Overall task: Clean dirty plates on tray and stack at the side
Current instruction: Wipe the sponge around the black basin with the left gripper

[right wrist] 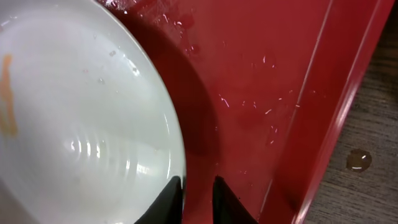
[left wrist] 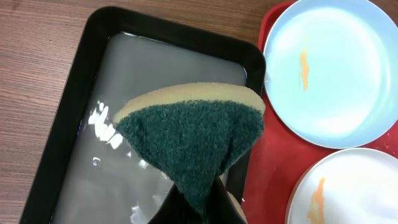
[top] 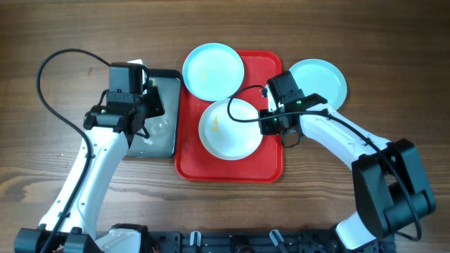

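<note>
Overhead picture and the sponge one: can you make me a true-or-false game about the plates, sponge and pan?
1. The left jaws hold the sponge over the black pan. True.
2. All three plates sit on the red tray. False: one blue plate lies on the table, right of the tray.
3. The white plate has an orange smear. True.
4. The right jaws are at a blue plate. False: they are at the white plate's rim.
5. The black pan is dry. False: there is water in it.
</note>
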### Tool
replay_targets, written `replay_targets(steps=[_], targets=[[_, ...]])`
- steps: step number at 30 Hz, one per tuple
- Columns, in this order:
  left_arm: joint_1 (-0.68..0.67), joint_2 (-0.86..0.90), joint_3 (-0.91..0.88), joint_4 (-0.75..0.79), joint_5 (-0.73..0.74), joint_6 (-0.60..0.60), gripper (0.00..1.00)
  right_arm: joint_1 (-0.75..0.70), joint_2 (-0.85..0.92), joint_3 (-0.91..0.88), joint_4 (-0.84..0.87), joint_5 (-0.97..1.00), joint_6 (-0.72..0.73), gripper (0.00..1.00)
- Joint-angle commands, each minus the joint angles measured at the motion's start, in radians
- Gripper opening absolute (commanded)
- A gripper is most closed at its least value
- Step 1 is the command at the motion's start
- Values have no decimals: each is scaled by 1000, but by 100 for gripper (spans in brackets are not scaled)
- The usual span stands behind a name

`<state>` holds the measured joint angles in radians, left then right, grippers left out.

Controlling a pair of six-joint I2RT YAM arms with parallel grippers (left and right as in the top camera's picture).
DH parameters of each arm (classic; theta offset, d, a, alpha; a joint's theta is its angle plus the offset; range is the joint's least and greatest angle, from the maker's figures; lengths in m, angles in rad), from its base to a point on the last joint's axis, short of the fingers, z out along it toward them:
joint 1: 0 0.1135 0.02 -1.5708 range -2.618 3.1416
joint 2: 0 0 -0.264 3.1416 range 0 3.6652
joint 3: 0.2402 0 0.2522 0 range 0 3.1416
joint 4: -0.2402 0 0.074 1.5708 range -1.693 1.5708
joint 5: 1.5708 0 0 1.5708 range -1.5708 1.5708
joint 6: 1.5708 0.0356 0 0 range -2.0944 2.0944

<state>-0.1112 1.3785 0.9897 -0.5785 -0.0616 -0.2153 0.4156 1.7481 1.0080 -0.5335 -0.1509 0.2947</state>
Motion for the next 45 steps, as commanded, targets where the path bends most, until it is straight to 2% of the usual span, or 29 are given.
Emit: replay_targets(steps=[1, 8, 15, 28, 33, 38, 45], targets=[[3, 10, -6, 7, 9, -10, 4, 0, -14, -5, 4, 10, 53, 16], [3, 10, -6, 3, 9, -33, 4, 0, -13, -9, -3, -31, 154, 15], [3, 10, -6, 12, 8, -32, 4, 0, -5, -12, 0, -58, 163, 19], [3, 13, -26, -27, 8, -47, 4, 0, 3, -21, 10, -92, 180, 14], [3, 60, -106, 37, 8, -47, 4, 0, 3, -21, 17, -92, 180, 13], [3, 130, -121, 37, 9, -47, 4, 0, 3, -21, 18, -91, 180, 13], [2, 158, -121, 37, 134, -49, 4, 0, 3, -21, 19, -91, 180, 13]])
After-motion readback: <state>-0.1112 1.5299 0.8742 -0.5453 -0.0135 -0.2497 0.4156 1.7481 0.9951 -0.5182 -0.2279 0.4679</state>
